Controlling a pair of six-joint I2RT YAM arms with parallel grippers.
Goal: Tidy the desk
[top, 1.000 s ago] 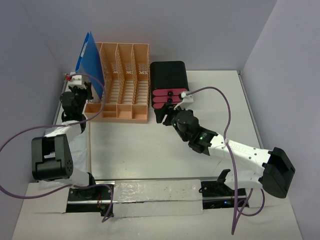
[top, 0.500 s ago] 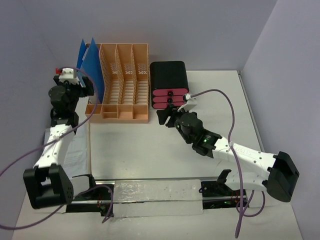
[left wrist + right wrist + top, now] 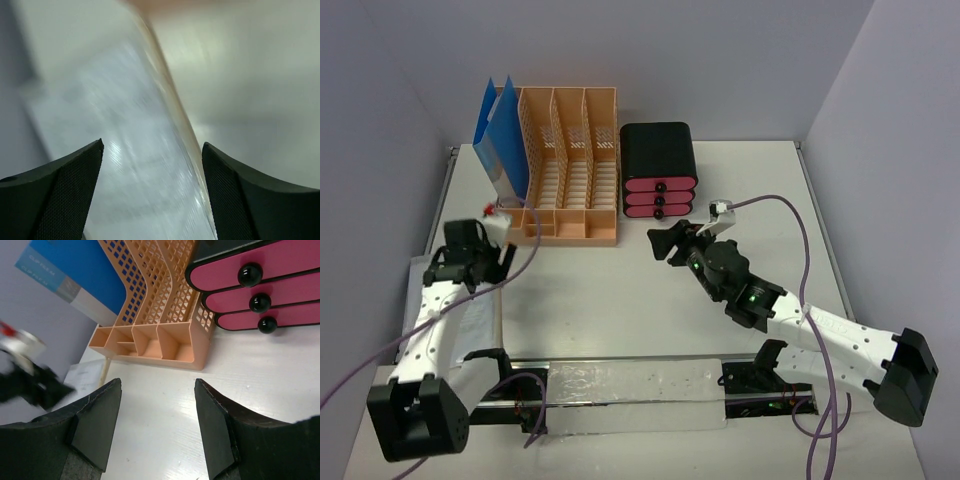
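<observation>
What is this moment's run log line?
left gripper: open, empty; right gripper: open, empty; blue plastic folder: upright at left end of peach lattice rack

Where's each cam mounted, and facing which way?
Top external: fixed above and behind, looking down on the white rectangular desk; left arm and right arm show.
Left wrist: looks down, blurred, past the left gripper at a clear plastic sheet.
Right wrist: looks past the right gripper at the peach lattice file rack, also in the top view.

Smooth, faintly glossy white counter (image 3: 610,300); matt peach plastic lattice rack (image 3: 175,342); glossy pink plastic drawer fronts (image 3: 295,260) with shiny black knobs (image 3: 249,274); matt black left fingers (image 3: 65,195), finely textured.
</observation>
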